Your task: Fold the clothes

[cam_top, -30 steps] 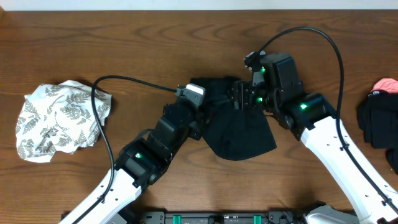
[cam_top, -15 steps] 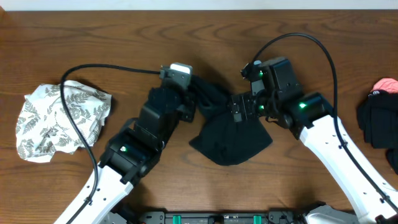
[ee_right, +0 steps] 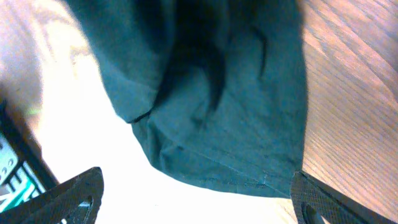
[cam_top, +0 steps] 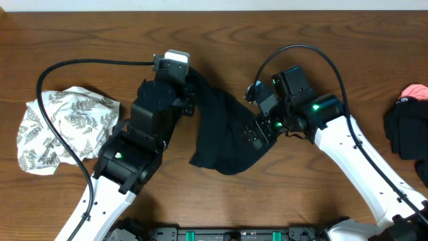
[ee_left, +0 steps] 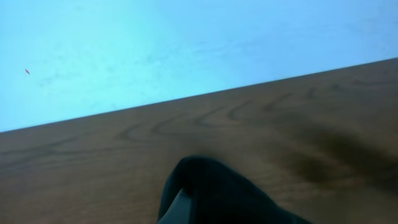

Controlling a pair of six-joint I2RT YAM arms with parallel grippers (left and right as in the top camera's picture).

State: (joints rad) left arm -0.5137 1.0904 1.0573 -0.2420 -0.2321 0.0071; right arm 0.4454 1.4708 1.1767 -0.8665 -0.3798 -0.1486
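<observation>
Two arms on one black shirt, mid-table

Hard to make out the left gripper (cam_top: 190, 102) from above: buried under its own wrist and the upper end of the cloth. Shows in the left wrist view only as a pale sliver beneath a dark hump of fabric, with wood grain beyond and a washed-out blue glare over the top half. Pressed together on the top edge of the shirt (cam_top: 221, 137), as far as can be told. Blown out to white along the lower left of the right wrist view. Cut off by the right edge of the overhead view: a black garment (cam_top: 403, 130) with a pink piece (cam_top: 416, 90).

Plain black, no print, soft and creased. Stretched in a slanting band from the left gripper down to a wider rumpled lobe near the middle of the table (cam_top: 334, 40), hem seam plain in the right wrist view. Over that lobe's right edge, the right gripper (cam_top: 258, 135), fingers (ee_right: 78, 193) spread wide, not closed on the cloth. Well apart at the left, a white leaf-print cloth (cam_top: 63, 127).
</observation>
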